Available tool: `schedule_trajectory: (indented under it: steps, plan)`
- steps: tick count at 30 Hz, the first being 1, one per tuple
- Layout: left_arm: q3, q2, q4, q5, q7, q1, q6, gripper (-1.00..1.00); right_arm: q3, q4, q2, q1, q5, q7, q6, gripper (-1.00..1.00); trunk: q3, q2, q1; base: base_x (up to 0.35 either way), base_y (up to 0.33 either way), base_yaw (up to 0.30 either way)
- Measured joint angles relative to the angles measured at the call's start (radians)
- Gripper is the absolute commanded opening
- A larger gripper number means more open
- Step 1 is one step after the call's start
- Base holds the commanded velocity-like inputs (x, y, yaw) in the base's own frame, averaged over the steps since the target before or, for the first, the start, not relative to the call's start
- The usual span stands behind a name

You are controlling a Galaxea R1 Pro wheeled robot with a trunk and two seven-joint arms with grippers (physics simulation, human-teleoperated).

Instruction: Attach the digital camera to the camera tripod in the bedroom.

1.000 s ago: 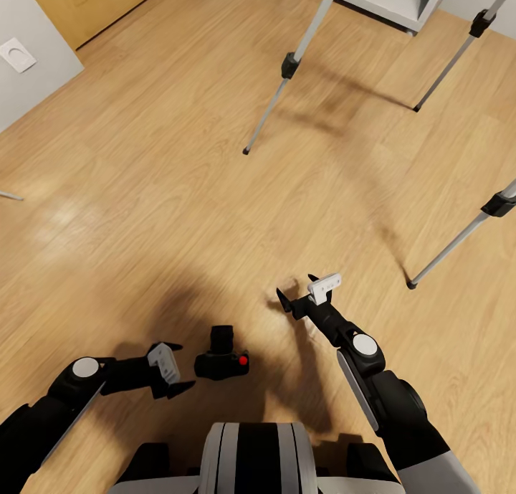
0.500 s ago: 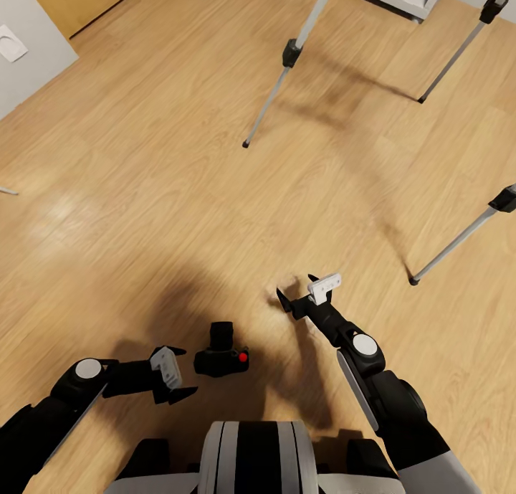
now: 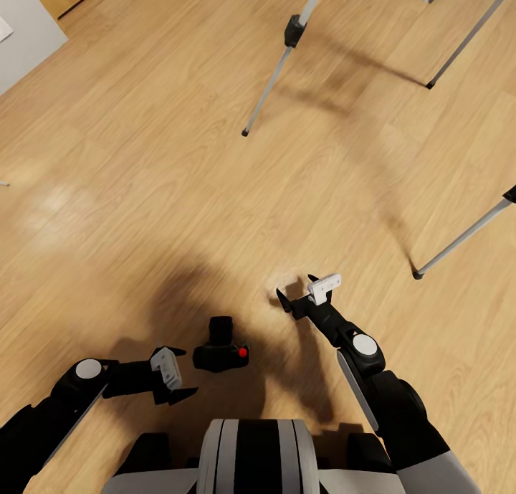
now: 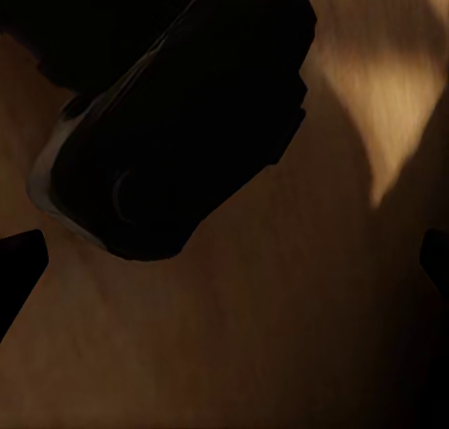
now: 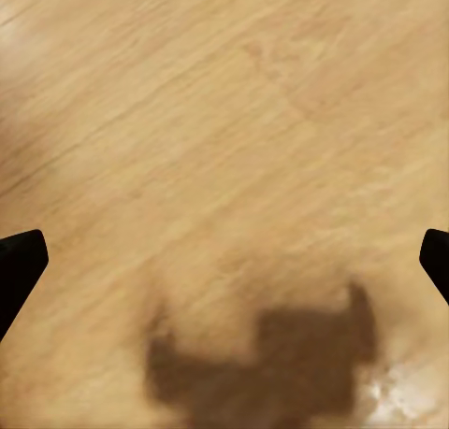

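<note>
Lying low on the wood floor (image 3: 143, 157), right in front of the robot's base: the camera (image 3: 221, 350), lens pointing away, red dot up. Hanging just beside it, fingers spread wide, not touching: the left gripper (image 3: 175, 372), probably lining up so the body fits between the fingers. Looming dark and close in the left wrist view, that same camera (image 4: 178, 121). Waiting apart with jaws wide, holding nothing: the right gripper (image 3: 301, 293). Standing well ahead: the tripod (image 3: 276, 71), legs splayed.
</note>
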Motion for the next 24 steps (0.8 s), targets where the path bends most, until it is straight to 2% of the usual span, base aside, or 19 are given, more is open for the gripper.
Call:
schedule_trajectory:
  steps: [13,19,24]
  plan:
    - [0.007,0.002,-0.009,0.000,0.000,0.000,0.002,1.00,0.001,0.000,0.000,0.000,0.000,0.000,0.000,1.00,0.000,-0.003,0.006,0.000,0.000,0.000]
    - [0.013,0.005,-0.045,0.001,0.000,0.000,0.006,1.00,0.001,0.000,0.000,0.000,0.000,0.000,0.000,1.00,0.000,-0.004,0.009,0.000,0.000,0.000]
    - [0.047,0.015,-0.068,0.002,-0.006,0.000,0.008,1.00,0.001,0.000,0.000,0.000,0.000,0.000,0.000,1.00,0.000,-0.006,0.011,0.000,0.000,0.000]
